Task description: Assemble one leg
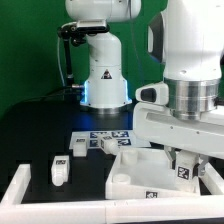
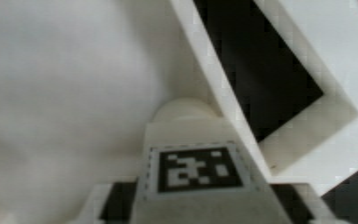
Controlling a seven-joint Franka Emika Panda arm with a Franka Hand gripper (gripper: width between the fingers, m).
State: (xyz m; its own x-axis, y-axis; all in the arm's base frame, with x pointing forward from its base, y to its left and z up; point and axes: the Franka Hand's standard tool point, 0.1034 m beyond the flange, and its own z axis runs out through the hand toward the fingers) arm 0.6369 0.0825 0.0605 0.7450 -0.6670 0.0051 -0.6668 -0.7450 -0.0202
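Observation:
My gripper (image 1: pixel 181 160) is at the exterior view's right, low over the white square tabletop (image 1: pixel 135 160), and is opening around a white leg (image 1: pixel 184 175) that carries a marker tag. In the wrist view the leg (image 2: pixel 194 150) runs out from between the jaws of the gripper (image 2: pixel 197 208), and its rounded end sits against the tabletop's flat white face (image 2: pixel 69 90) beside a raised white edge (image 2: pixel 211 60). A second loose white leg (image 1: pixel 59 170) lies on the dark table at the exterior view's left.
The marker board (image 1: pixel 105 140) lies behind the tabletop. The robot base (image 1: pixel 103 75) stands at the back. A white rail (image 1: pixel 15 187) borders the table's front and left. A small white part (image 1: pixel 78 145) lies near the marker board.

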